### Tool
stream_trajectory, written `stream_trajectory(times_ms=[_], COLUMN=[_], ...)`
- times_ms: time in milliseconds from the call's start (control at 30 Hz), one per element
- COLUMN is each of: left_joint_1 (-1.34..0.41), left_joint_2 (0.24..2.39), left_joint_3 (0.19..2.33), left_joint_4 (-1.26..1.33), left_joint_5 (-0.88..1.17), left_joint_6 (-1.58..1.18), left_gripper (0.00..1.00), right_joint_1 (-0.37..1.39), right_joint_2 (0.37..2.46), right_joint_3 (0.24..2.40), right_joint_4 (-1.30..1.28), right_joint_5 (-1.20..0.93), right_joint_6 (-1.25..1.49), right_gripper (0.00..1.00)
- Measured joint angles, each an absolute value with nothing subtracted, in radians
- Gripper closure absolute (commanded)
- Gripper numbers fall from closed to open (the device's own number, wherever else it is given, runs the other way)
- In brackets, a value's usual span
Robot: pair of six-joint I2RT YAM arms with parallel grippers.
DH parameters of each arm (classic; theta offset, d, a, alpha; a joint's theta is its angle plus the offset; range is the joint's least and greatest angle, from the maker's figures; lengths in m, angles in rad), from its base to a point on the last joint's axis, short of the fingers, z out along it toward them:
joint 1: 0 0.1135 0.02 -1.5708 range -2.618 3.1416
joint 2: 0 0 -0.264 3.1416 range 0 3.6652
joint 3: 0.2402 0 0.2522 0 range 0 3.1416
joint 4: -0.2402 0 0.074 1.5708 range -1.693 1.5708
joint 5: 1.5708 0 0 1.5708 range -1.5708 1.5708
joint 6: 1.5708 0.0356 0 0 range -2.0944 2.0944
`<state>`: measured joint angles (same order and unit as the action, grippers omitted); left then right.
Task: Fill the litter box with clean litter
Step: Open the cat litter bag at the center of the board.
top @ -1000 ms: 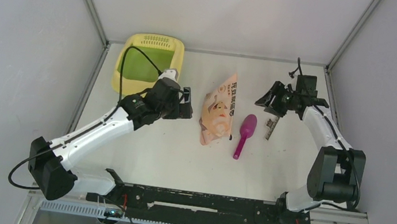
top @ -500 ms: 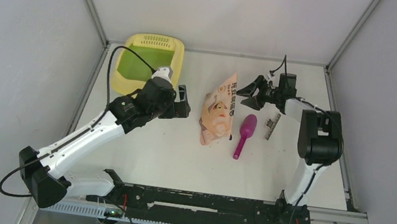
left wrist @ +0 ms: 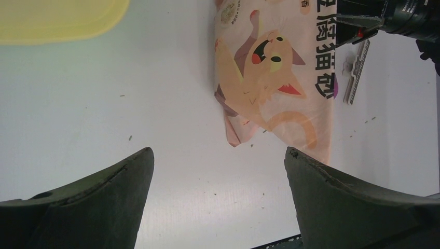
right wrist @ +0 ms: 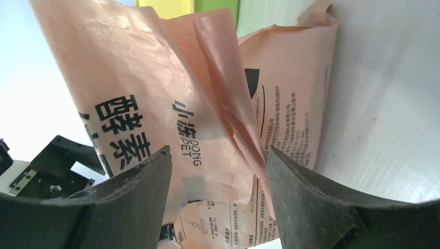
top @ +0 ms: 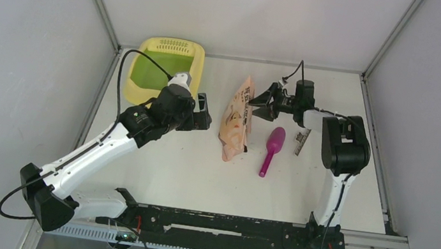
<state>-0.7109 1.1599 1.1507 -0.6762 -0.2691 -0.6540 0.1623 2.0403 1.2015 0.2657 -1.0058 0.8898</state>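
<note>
The job has hardly begun. The litter box (top: 168, 45) sits at the far left of the table (top: 187, 165), and its green floor looks bare, with no grains in it. No clean litter shows anywhere; I think it is all inside the peach bag (top: 235, 123) in the middle of the table. So the bag has to be opened or tipped, and the litter has to go into the box. All of that is left to do.

The right claw (top: 258, 104) is at the far end of the bag. Its two fingers stand apart, with a crumpled fold of the bag between them, and that side of the bag looks tipped up. The left claw (top: 205, 113) is wide open and holds nothing. It hangs over the table, between the litter box and the bag. A pink scoop (top: 272, 147) lies just right of the bag, and no claw touches it.

The bag has a drawing of a happy orange cat. It says "DONG PET" in black letters, with big Chinese words, some of them "猫砂". The small print is too tiny to read.
</note>
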Motion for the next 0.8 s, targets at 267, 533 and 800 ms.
stream_trajectory(times_ms=[267, 533, 800], left_joint_1=[-0.711, -0.710, -0.711], left_joint_2=[1.160, 1.158, 1.155], left_joint_3=[1.151, 1.151, 1.151], left_joint_4=[-0.677, -0.693, -0.702], left_joint_5=[-0.270, -0.279, -0.286], left_joint_6=[-0.654, -0.654, -0.651], left_gripper=[0.00, 0.00, 0.00], right_joint_1=[0.187, 0.225, 0.250], right_joint_2=[2.058, 2.099, 2.164], right_joint_3=[1.202, 1.202, 1.204], right_joint_4=[0.392, 0.542, 0.760], right_joint_5=[-1.057, -1.101, -1.147], right_joint_6=[0.966, 1.046, 1.174], right_gripper=[0.34, 0.31, 0.62])
